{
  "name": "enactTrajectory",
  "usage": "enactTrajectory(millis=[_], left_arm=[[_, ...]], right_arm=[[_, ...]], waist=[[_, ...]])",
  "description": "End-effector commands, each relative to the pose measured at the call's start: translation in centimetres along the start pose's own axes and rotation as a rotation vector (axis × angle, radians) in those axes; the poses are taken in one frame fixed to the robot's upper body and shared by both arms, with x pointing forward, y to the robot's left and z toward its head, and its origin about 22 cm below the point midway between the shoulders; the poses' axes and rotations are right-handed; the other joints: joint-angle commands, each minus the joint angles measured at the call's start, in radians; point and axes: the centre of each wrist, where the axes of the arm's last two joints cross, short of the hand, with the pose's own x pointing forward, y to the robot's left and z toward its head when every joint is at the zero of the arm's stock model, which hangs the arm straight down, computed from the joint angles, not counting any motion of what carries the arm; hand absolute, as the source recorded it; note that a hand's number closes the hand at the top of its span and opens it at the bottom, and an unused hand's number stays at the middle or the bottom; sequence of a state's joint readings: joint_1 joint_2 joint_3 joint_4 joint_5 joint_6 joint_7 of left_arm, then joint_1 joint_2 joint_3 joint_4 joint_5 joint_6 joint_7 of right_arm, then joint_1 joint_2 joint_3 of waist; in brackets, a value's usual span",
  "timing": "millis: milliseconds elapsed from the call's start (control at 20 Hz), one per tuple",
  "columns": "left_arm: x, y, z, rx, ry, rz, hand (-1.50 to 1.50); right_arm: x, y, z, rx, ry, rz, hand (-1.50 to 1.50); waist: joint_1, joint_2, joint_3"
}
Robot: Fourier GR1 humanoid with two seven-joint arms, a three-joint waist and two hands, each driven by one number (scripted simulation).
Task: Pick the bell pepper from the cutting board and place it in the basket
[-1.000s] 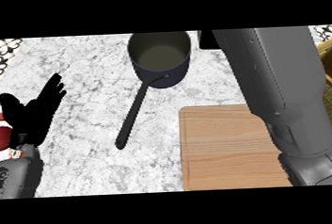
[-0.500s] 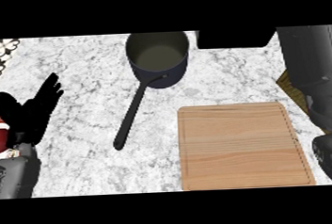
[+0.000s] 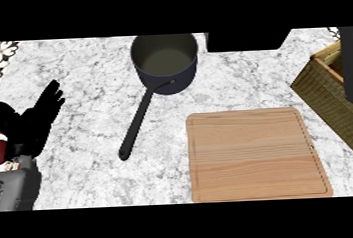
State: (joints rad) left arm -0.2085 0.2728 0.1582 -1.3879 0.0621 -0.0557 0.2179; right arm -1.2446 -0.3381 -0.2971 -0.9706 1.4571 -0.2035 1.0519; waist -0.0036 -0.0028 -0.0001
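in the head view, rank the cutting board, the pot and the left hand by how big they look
1. Cutting board
2. Pot, counting its long handle
3. Left hand, open at the left edge; it sits nearer the camera, so its rank is unsure.

A pale wooden cutting board (image 3: pixel 258 155) lies flat on the marbled counter (image 3: pixel 81 80), its grain running left to right and its top bare. At the right edge of the head view, a woven wicker basket (image 3: pixel 330 97) stands just beyond the board's far right corner. The bell pepper itself shows nowhere in view.
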Motion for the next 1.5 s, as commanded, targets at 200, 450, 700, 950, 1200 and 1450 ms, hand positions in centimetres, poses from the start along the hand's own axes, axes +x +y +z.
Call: enactTrajectory(millis=[200, 450, 700, 950, 1200, 1450], left_arm=[[-1.7, 1.1, 0.3, 0.009, -0.001, 0.004, 0.0], [-0.3, 0.9, -0.5, 0.005, 0.004, -0.003, 0.0], [-0.3, -0.5, 0.4, -0.003, 0.017, -0.006, 0.0], [-0.8, -0.5, -0.8, -0.029, -0.006, 0.006, 0.0], [0.0, 0.1, -0.1, -0.008, -0.002, 0.007, 0.0], [-0.2, -0.7, -0.2, -0.006, 0.01, -0.004, 0.0]], right_arm=[[-7.1, 1.6, -1.9, 0.001, 0.079, -0.039, 1.5], [-9.9, 1.8, -3.8, -0.014, 0.096, -0.026, 1.5], [-13.3, 2.7, -4.2, -0.117, 0.266, -0.069, -1.5], [-13.0, 3.7, -4.6, -0.087, 0.182, -0.055, -1.5], [-13.0, 1.2, -5.1, -0.132, 0.139, -0.167, -1.5], [-14.0, -2.3, -6.8, -0.319, 0.272, -0.364, -1.5]], waist=[[-0.002, 0.001, 0.0], [0.003, 0.003, 0.0], [0.004, 0.002, 0.0], [0.01, 0.005, 0.0], [0.009, 0.002, 0.0], [-0.002, 0.001, 0.0]])
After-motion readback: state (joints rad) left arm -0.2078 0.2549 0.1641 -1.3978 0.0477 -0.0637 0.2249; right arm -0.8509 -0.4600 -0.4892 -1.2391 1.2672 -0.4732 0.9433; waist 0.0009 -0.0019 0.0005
